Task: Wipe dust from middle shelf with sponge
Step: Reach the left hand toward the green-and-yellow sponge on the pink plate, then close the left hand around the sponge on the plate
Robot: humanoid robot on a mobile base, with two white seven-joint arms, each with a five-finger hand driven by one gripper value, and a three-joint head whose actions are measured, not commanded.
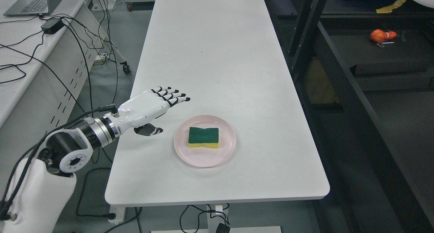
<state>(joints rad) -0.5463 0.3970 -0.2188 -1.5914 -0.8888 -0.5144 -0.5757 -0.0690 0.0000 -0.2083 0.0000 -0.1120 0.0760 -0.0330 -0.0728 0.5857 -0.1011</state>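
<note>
Head view: sponge (pixel 203 137) on pink plate (pixel 228 151), right of left hand's (pixel 149 109) spread, empty fingers (pixel 173 96).

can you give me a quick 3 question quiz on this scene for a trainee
1. True or false: the sponge lies on the pink plate.
2. Which side of the sponge faces up? A) yellow B) green C) blue
3. Fill in: the left hand hovers over the white table to the plate's ____, fingers spread, holding nothing.

Key:
1. True.
2. B, green; the yellow layer shows along its near edge.
3. Left.
</note>
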